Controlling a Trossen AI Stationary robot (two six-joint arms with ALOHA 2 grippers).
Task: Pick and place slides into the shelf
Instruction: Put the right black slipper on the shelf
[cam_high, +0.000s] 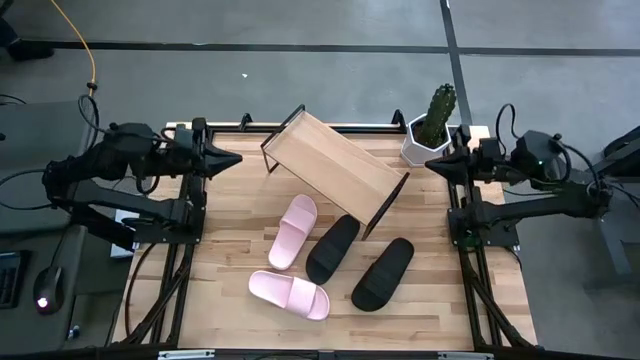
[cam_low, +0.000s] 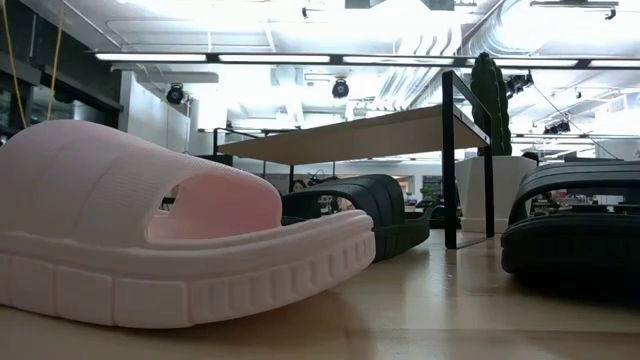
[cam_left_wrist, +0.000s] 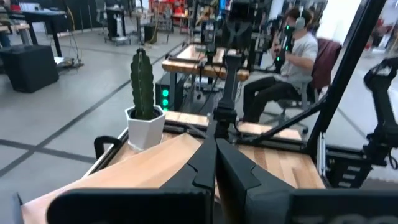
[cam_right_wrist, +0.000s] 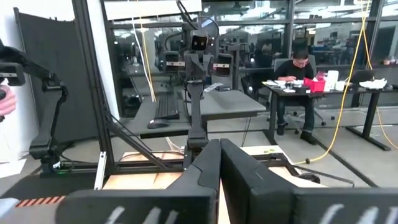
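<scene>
Moving high above the two side edges of the wooden counter, both arms are drawn back with nothing in their grasp. The left hand points inward from the left edge, its fingers pressed together; the right hand mirrors it from the right edge, fingers likewise closed and empty.

Between them, toward the far side, stands the shelf, its light board slanted on a thin black frame and turned at an angle to the counter's edges (no sandal lies on it). A white pot with a cactus sits just beside its right end.

All four slides lie on the counter nearer the front. One pink slide lies just before the shelf, the other pink slide closest to the front edge. One black slide lies beside the first pink one, its tip reaching under the shelf's frame, and the other black slide is to its right.
</scene>
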